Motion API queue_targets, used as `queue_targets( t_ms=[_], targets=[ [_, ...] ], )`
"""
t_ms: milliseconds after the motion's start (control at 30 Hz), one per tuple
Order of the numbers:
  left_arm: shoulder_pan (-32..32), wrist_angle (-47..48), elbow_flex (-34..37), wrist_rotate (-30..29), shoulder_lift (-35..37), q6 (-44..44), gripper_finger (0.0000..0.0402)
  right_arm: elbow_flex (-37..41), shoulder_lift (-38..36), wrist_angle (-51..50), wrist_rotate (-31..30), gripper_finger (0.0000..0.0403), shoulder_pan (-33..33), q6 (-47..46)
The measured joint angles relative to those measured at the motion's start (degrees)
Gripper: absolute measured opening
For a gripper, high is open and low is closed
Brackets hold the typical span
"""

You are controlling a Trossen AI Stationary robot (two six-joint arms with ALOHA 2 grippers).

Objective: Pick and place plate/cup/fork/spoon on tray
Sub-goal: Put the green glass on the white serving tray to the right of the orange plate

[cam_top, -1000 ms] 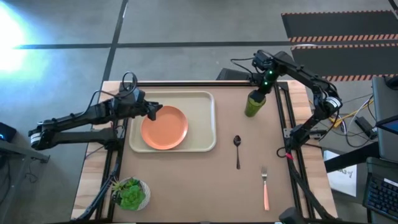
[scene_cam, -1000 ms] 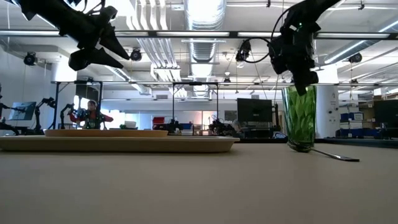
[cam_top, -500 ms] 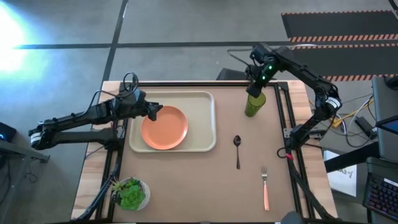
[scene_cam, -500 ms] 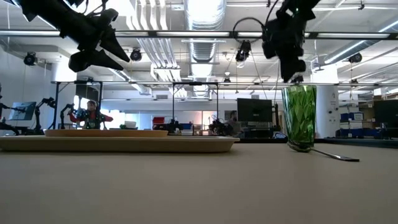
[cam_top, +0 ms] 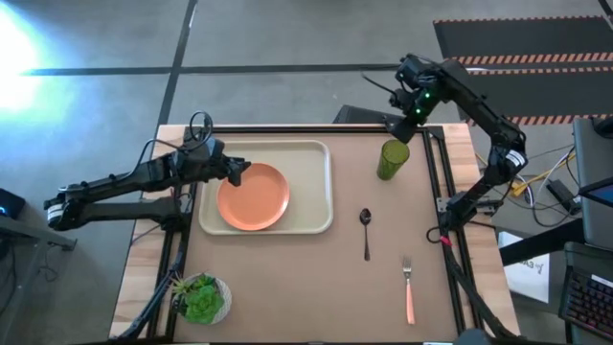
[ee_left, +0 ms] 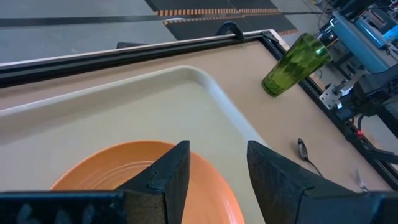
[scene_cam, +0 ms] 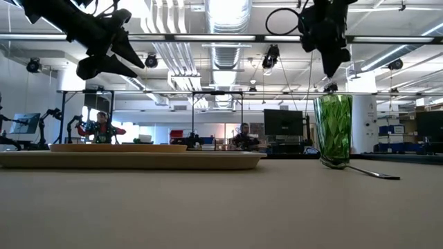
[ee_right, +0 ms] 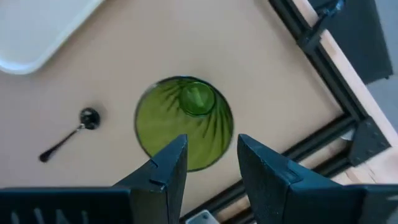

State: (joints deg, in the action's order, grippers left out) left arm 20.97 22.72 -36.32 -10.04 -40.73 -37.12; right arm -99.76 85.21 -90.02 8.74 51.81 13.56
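Orange plate (cam_top: 253, 195): lies flat inside the cream tray (cam_top: 316, 153), towards the tray's 9 o'clock side, at about 10 o'clock on the surface (cam_top: 306, 278).
Tray: rectangular with rounded corners and a raised rim, resting on the brown surface; nothing but the plate shows on it.
Green cup (cam_top: 391, 159): translucent tumbler standing upright on the surface at about 2 o'clock, well apart from the tray, near the black rail at the surface's edge.
Spoon (cam_top: 365, 230): dark metal, lying on the surface at 6 o'clock of the cup, bowl end pointing to 12 o'clock.
Fork (cam_top: 408, 291): salmon-pink handle, silver tines pointing to 12 o'clock, lying at about 5 o'clock of the spoon.
Left gripper (cam_top: 241, 171): hovers over the plate's 10 o'clock rim; fingers (ee_left: 168, 174) parted with a clear gap, nothing between them.
Right gripper (cam_top: 395, 128): hangs above the cup, just past its 12 o'clock rim and clear of it in the low view; fingers (ee_right: 166, 167) spread apart, holding nothing, the cup's mouth seen below them.
Potted plant (cam_top: 201, 298): green leaves in a white bowl at about 7 o'clock on the surface.
Background: people sit at desks far across the room.
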Motion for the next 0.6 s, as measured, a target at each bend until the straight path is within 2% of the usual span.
queue_targets(
  t_ms=[267, 600],
  targets=[
    [0.0, -0.7, -0.1, 0.0, 0.1, 0.0, 0.0141, 1.8, 0.1, 0.0, -4.3, 0.0134, 0.3, 0.5],
    [0.0, -1.3, -0.1, 0.0, 0.4, 0.0, 0.0141, 9.1, 0.2, 3.1, -4.4, 0.0187, 0.5, 2.0]
  ],
)
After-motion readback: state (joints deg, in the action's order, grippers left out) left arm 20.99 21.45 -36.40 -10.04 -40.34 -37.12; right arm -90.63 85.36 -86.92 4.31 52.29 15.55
